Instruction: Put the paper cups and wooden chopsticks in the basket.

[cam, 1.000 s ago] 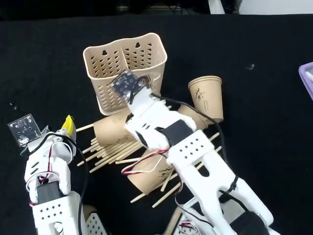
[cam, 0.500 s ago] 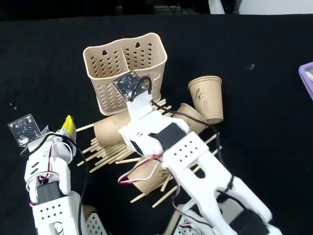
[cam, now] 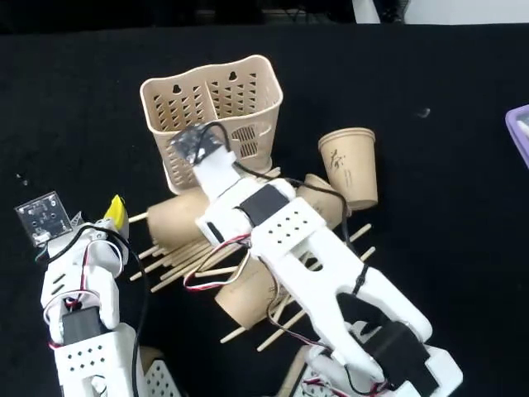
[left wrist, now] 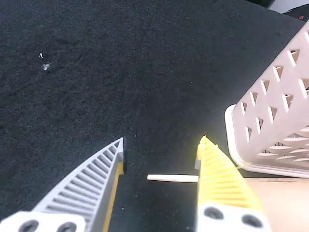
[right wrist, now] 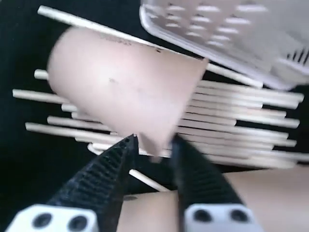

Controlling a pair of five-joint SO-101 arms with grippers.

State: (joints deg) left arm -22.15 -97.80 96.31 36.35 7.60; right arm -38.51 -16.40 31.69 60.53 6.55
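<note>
Risk: right gripper [right wrist: 153, 144], jaws slightly apart astride the paper cup [right wrist: 120, 87] rim, may crush it or scatter chopsticks [right wrist: 241, 121] underneath; left gripper [left wrist: 161, 142] gapes idle.

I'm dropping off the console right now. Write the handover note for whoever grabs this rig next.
Left pincer: open, low over the table beside the basket, one chopstick end between its tips.
Right pincer: open, tips at the edge of a lying cup that rests on the chopsticks.
Three more cups sit near the basket, among the scattered chopsticks.
Done: nothing; the basket looks empty.
Left: every cup and chopstick.
</note>
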